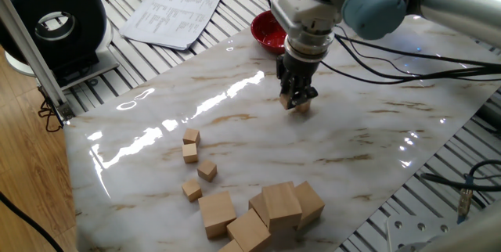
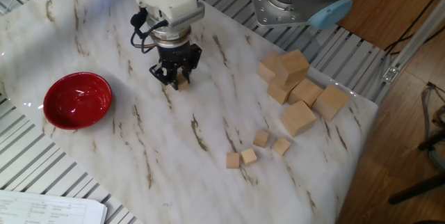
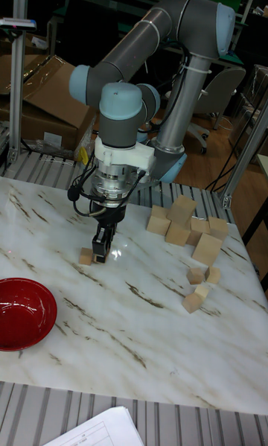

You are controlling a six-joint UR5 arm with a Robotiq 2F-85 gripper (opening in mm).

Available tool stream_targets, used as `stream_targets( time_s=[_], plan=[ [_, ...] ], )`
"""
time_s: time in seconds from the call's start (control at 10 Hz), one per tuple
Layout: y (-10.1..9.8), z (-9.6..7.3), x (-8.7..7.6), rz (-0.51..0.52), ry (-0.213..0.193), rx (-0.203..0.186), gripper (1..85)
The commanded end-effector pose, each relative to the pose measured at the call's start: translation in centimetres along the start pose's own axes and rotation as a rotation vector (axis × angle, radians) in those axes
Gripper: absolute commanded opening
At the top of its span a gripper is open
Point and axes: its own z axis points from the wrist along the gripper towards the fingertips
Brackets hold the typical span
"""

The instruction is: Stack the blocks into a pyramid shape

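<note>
My gripper [image 1: 295, 103] is low over the marble table [image 1: 352, 150], shut on a small light-wood block [image 2: 183, 83] held just above the table. A second small block [image 3: 85, 255] lies right beside the fingers, on the red bowl's side; in one fixed view it peeks out at the gripper's right [image 1: 304, 107]. Whether the two blocks touch I cannot tell. Several more small blocks [image 1: 192, 162] lie loose in a group at the table's front left, also seen in the other fixed view [image 2: 256, 150] and the tall fixed view [image 3: 199, 288].
A heap of much larger wood cubes [image 1: 270, 209] [image 2: 297, 85] [image 3: 184, 223] sits near the table edge beside the small blocks. A red bowl [image 2: 78, 99] [image 3: 22, 312] stands at a corner. Papers [image 1: 172, 9] and a black round device [image 1: 55, 21] lie off the table.
</note>
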Motion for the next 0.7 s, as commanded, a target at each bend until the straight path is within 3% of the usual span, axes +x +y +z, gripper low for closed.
stream_targets(
  time_s=[0.0,0.3,0.6],
  plan=[
    [0.3,-0.2,-0.8,-0.019,-0.032,-0.014,1.0],
    [1.8,-0.2,-0.9,-0.03,-0.038,-0.073,1.0],
    [1.4,0.2,0.1,-0.048,-0.007,-0.066,1.0]
  ],
)
